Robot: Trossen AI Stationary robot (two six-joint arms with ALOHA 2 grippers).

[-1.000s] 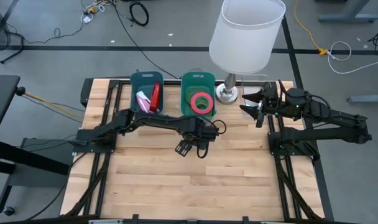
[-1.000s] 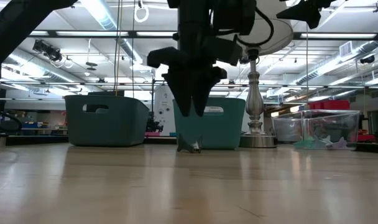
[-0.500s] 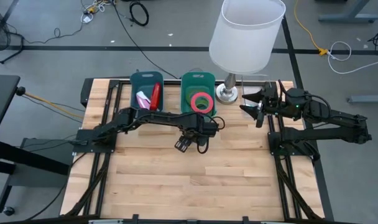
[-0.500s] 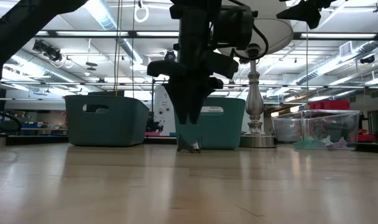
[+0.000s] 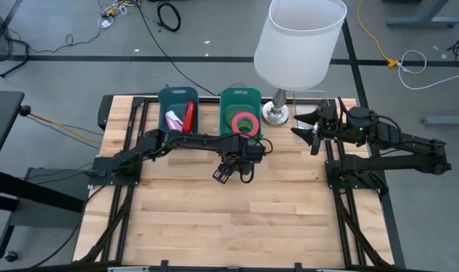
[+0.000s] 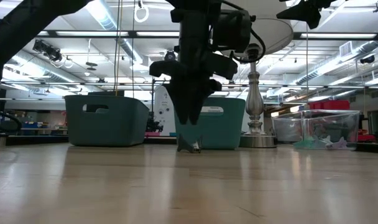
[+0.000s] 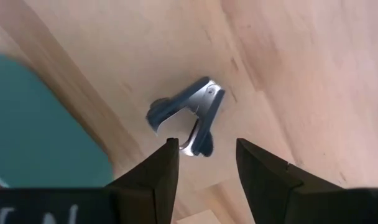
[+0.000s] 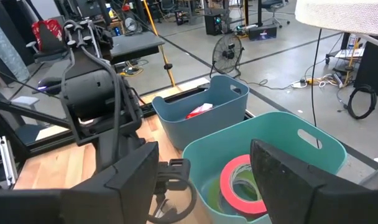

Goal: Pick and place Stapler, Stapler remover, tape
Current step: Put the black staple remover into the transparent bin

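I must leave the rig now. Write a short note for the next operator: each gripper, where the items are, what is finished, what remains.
Left gripper: open, hovering over the small blue-and-metal staple remover on the wooden table, in front of the green bin.
Right gripper: open, empty, waiting at the table's right edge.
Done: red stapler in the blue bin; pink and green tape rolls in the green bin.
Left: grasp the staple remover and bin it.

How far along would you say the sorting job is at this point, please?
Done: tape rolls sit in the green bin; a red item lies in the blue bin. In hand: the open left end effector hangs over the staple remover. Left: grasping and binning it. The right end effector waits.
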